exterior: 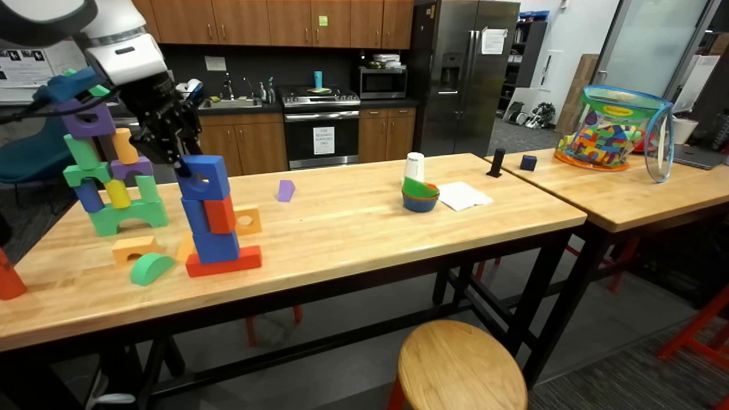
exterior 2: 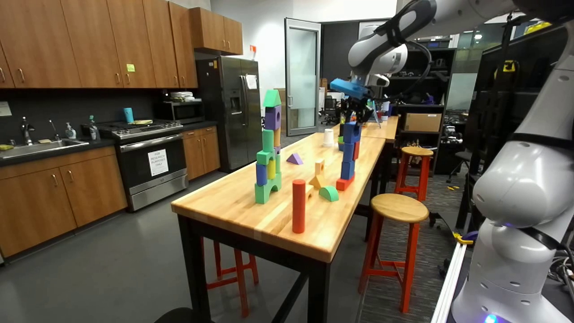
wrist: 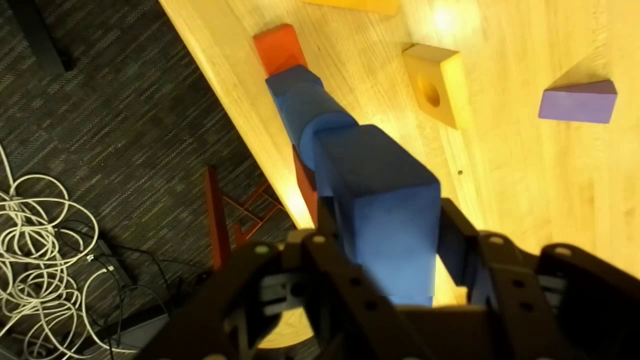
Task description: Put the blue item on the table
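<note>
In an exterior view, the gripper [exterior: 182, 165] points down, and its tip is at the upper edge of a stack [exterior: 215, 228] of toy blocks, which stands on the long wooden table [exterior: 353, 228]. The highest piece is the blue block [exterior: 216, 171] with a round hole, so the item of the task is up on the stack. Below it there are a blue cylinder [exterior: 195, 216] and a red block [exterior: 221, 212], side by side, then a lower blue block [exterior: 216, 247], and at the bottom a flat red block [exterior: 228, 265].

In an exterior view, a red cylinder [exterior 2: 298, 206] stands upright near one end of the table, and a tower [exterior 2: 268, 156] of many colours (with a green roof-shaped piece [exterior 2: 272, 98] on its top) stands well apart from the stack. Here too the gripper is at the blue block, but its opening is too small to read.

In the wrist view, the two dark fingers [wrist: 457, 227] of the gripper stand one on each side of the blue block, and the space between them is about as wide as the block. Whether they press on it, or only stand beside it, I cannot tell. A yellow block [wrist: 450, 85] with a hole stands near the stack.
</note>
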`<state>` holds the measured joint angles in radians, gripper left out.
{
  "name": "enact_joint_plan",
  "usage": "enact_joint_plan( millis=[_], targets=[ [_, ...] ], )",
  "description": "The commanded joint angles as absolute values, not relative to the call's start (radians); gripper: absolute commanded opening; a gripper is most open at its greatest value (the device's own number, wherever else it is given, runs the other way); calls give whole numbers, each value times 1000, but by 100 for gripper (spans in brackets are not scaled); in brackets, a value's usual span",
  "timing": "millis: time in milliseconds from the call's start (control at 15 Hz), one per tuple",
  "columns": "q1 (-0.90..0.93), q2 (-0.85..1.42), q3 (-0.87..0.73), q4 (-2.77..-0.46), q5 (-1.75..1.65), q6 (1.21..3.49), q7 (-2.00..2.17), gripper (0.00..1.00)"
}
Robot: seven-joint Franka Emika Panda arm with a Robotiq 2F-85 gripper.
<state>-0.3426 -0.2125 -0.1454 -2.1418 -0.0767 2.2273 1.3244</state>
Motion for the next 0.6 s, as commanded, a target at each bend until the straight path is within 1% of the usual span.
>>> enact_joint_plan(
  millis=[0,67,533],
  targets=[
    [-325,-205,-156,-2119,-93,2199,1334,21],
    [-325,-209,-158,-2117,-88,2197,1330,16],
    [-317,-274,-143,-2136,-119,2225,1331,16]
  ],
)
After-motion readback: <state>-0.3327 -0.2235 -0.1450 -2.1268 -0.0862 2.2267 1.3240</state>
